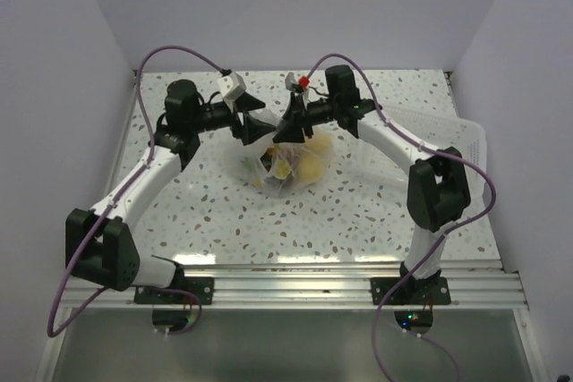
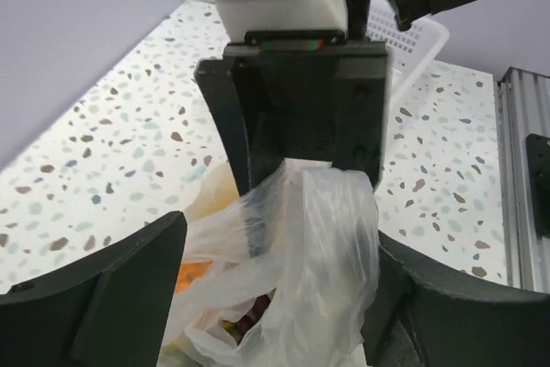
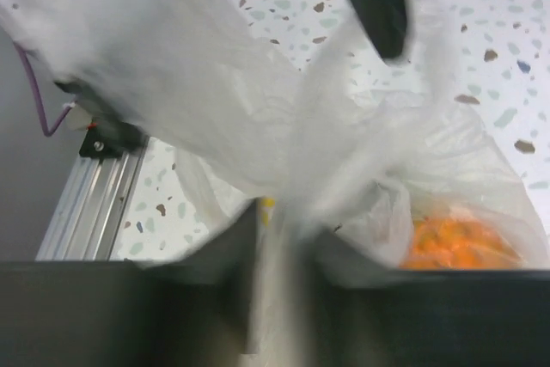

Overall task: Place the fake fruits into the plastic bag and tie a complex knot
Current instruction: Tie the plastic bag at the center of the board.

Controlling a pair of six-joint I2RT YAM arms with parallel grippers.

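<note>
The bag, fruits inside, is pinched at its top by the right gripper for knotting. The left gripper is spread wide, holding nothing.

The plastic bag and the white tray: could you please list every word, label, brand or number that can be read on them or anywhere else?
None: no text can be read in any view.
plastic bag: plain clear film, no print visible.
white tray: only slots, no label visible.
The right wrist view is too blurred to show any writing.
</note>
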